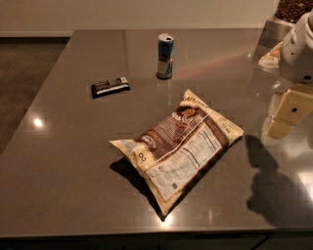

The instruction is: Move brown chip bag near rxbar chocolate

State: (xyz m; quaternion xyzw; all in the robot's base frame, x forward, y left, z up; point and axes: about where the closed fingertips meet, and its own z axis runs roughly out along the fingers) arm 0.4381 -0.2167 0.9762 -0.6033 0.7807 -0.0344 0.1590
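Observation:
The brown chip bag (181, 149) lies flat in the middle of the dark table, label side up, with cream-yellow edges and a white nutrition panel. The rxbar chocolate (110, 87), a small black bar with pale lettering, lies to the far left of the bag, well apart from it. My gripper (282, 118) hangs at the right edge of the view, above the table and just right of the bag's far corner, not touching it. It holds nothing, and its shadow falls on the table below it.
A blue-and-silver drink can (165, 56) stands upright behind the bag and right of the bar. A container of brown items (288, 12) sits at the back right corner. The table's left edge (46, 80) borders dark floor.

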